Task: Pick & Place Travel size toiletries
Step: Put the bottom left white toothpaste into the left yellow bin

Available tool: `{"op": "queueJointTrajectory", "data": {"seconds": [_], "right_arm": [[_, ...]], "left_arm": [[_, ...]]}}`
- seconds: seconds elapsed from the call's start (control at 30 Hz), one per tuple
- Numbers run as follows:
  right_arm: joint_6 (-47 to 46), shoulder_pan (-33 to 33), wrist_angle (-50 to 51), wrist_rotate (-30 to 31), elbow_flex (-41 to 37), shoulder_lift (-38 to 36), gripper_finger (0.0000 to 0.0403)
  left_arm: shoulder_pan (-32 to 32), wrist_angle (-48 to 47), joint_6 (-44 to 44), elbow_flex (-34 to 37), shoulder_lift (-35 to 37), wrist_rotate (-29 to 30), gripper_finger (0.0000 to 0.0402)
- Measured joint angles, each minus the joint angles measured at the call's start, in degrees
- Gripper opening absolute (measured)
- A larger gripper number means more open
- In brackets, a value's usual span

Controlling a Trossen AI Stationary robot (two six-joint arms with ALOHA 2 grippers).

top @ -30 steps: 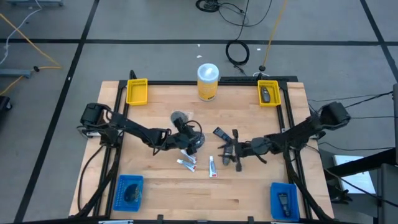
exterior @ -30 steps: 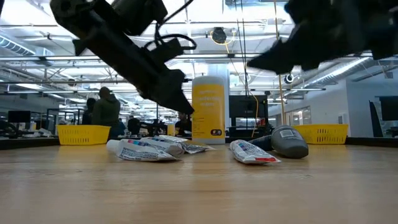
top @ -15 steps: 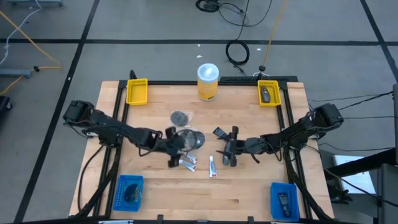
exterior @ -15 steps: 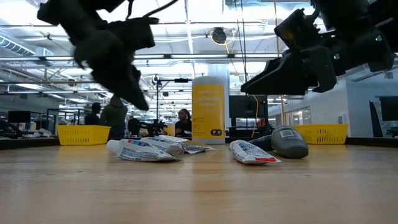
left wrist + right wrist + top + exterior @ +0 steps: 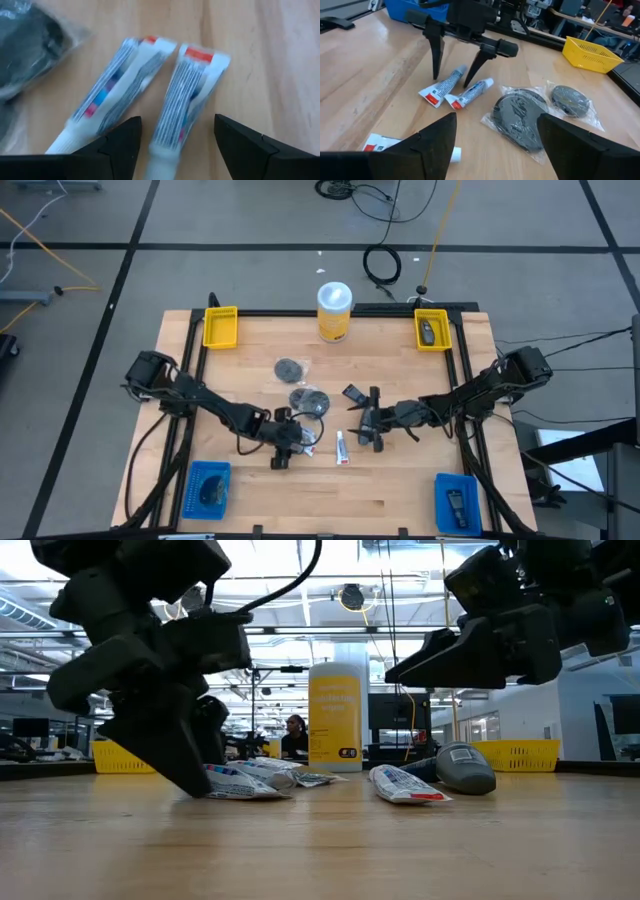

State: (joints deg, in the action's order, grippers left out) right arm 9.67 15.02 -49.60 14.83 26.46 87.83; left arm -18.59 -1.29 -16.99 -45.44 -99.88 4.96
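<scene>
Two small white tubes lie side by side on the wood, with a third tube to their right. Three dark discs in clear wrappers lie farther back, and a dark grey oblong piece lies beside them. My left gripper is open and low at the table. Its fingers stand on either side of one tube, while the other tube runs past one finger. My right gripper is open and hovers right of the third tube, facing the left gripper.
The yellow canister stands at the far edge, between two yellow bins. The right yellow bin holds a dark item. Two blue bins sit at the near corners. Bare wood lies between them.
My left gripper has moved from over the nearer discs toward the table's near edge and down to the pair of tubes, where it now straddles one. The discs it covered now show. The tubes and discs have stayed where they were.
</scene>
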Motion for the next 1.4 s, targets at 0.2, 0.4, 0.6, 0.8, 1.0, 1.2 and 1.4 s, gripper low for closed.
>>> {"op": "queueJointTrajectory", "data": {"seconds": [0.2, 0.4, 0.6, 0.8, 1.0, 1.2, 1.4], "right_arm": [[-0.16, -0.08, 0.10, 0.03, 0.00, 0.00, 0.0263], [-0.61, -0.08, 0.11, 0.02, 0.00, 0.00, 0.0260], [-0.61, -0.08, 0.20, 0.04, 0.00, 0.00, 0.0260], [-0.61, -0.08, 0.22, 0.04, 0.00, 0.00, 0.0256], [-0.61, -0.08, 0.22, 0.04, 0.00, -0.02, 0.0256], [-0.63, -0.08, 0.20, 0.04, 0.00, -0.02, 0.0256], [-0.70, -0.08, 0.46, 0.04, 0.00, -0.02, 0.0256]], "left_arm": [[-0.32, 2.46, -1.65, 0.01, -0.59, -0.41, 0.0186], [-0.24, 0.20, -6.71, 0.03, 0.53, -3.39, 0.0083], [-1.29, -7.36, -10.39, 0.11, 7.72, -7.77, 0.0019], [-2.10, -22.84, -12.57, 0.11, 19.75, 6.09, 0.0043], [3.72, -41.92, -23.50, 0.11, 29.57, 34.73, 0.0069], [22.06, -53.83, -29.02, 0.11, 34.74, 41.00, 0.0037], [43.47, -52.35, -22.29, 0.11, 34.54, 41.30, 0.0039]]}}
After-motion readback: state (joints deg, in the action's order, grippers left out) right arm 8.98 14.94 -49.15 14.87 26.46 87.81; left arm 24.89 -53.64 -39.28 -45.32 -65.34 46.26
